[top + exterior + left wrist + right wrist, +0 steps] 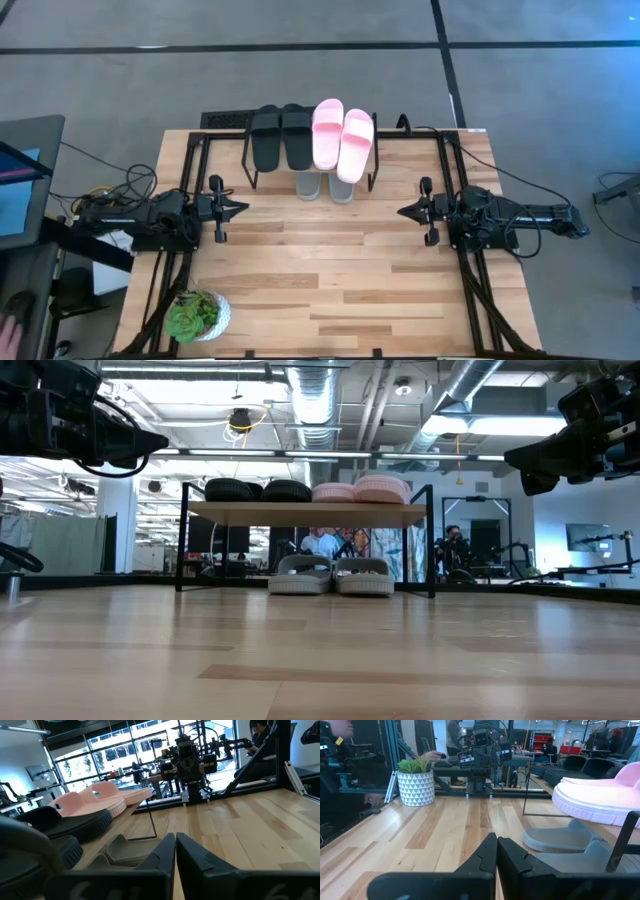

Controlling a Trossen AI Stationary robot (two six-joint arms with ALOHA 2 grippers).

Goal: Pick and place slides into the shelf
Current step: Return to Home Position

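Observation:
The shelf stands at the far middle of the table. On its plank top a black pair of slides lies sole down at the left, with a light pink pair beside it at the right. A grey-green pair rests on the tabletop under the plank, its ends poking out toward the near edge. My left gripper hovers shut at the table's left, pointing level toward the right. My right gripper hovers shut at the table's right, facing it. Both hold nothing.
A small green plant in a white patterned pot stands near the table's front left corner. Black frame rails run along both sides of the table. Bare wood lies between the two grippers and in front of the shelf.

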